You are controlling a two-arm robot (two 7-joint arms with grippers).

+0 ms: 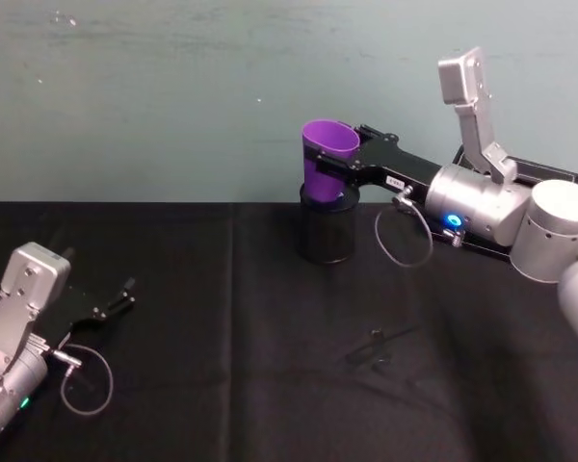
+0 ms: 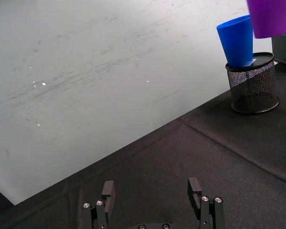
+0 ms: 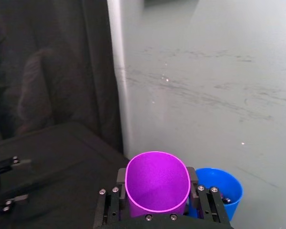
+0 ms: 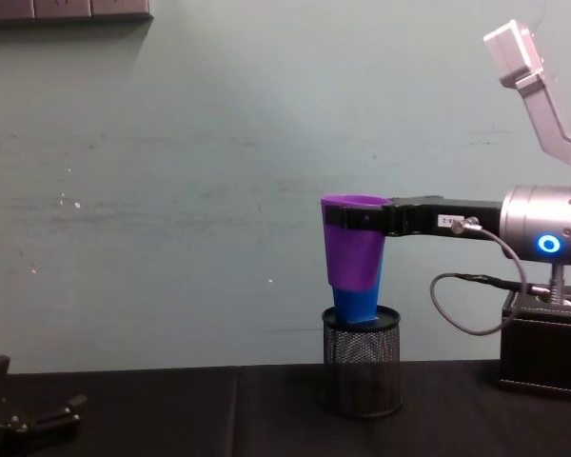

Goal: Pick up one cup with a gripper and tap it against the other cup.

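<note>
My right gripper (image 1: 350, 160), long and black with a white label, is shut on the purple cup (image 1: 328, 159) just below its rim and holds it in the air at the back of the table. The blue cup (image 4: 358, 303) stands slightly tilted on top of an upturned black mesh pen holder (image 4: 362, 371). In the chest view the purple cup (image 4: 354, 243) hangs in front of the blue cup's upper part. The left wrist view shows the purple cup (image 2: 271, 16) right beside the blue cup's (image 2: 237, 40) rim; I cannot tell whether they touch. My left gripper (image 1: 125, 294) rests open at the near left.
A black cloth (image 1: 250, 337) covers the table, with a pale green wall close behind the pen holder (image 1: 328, 231). A black box (image 4: 544, 354) stands at the back right under my right arm. Cable loops hang from both wrists.
</note>
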